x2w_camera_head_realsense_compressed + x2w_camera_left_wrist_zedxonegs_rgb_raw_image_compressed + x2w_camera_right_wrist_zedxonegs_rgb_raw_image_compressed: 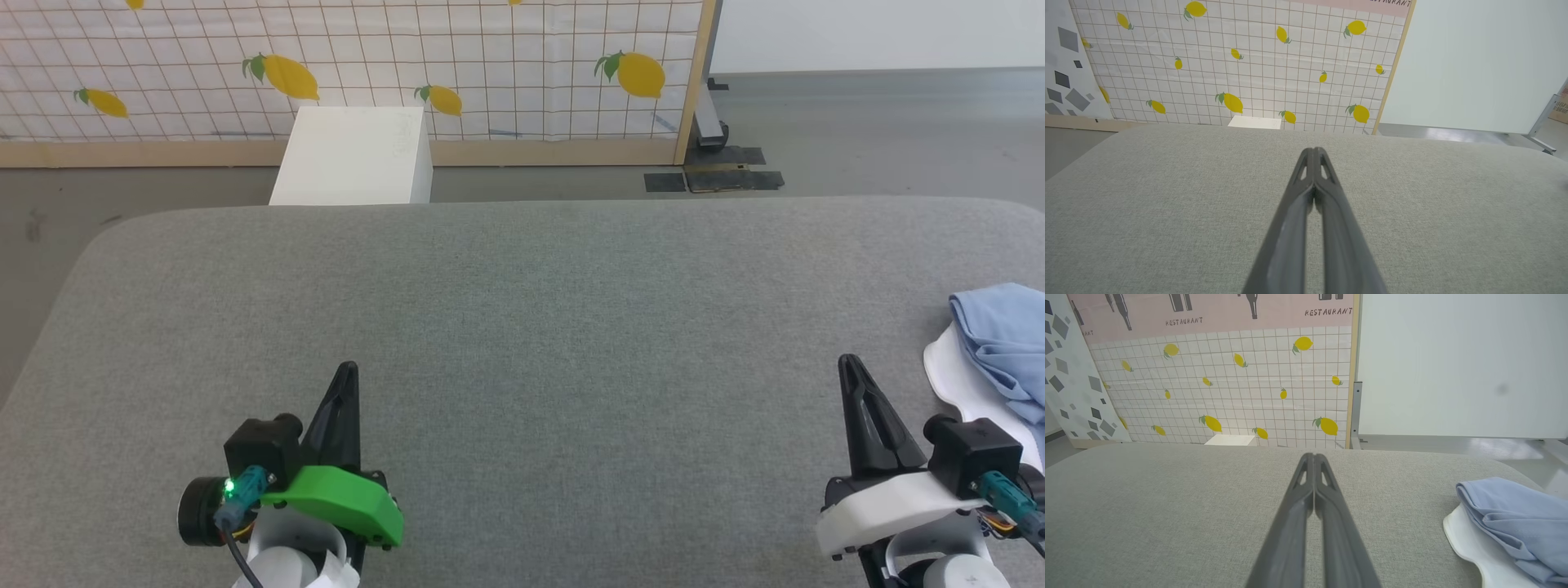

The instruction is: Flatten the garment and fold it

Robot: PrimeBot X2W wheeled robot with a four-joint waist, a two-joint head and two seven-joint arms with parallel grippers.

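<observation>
The garment [1000,343] is a light blue shirt with a white part under it, lying crumpled at the right edge of the grey padded table [522,327]; part of it runs out of the head view. In the right wrist view the garment [1506,522] lies to the right of the fingers. My right gripper [849,363] [1314,457] is shut and empty, a short way left of the cloth. My left gripper [349,369] [1314,151] is shut and empty over bare table at the lower left.
A white box [351,155] stands on the floor beyond the table's far edge. Behind it is a lemon-print screen [351,65] with a wooden frame. Grey floor lies to the far right.
</observation>
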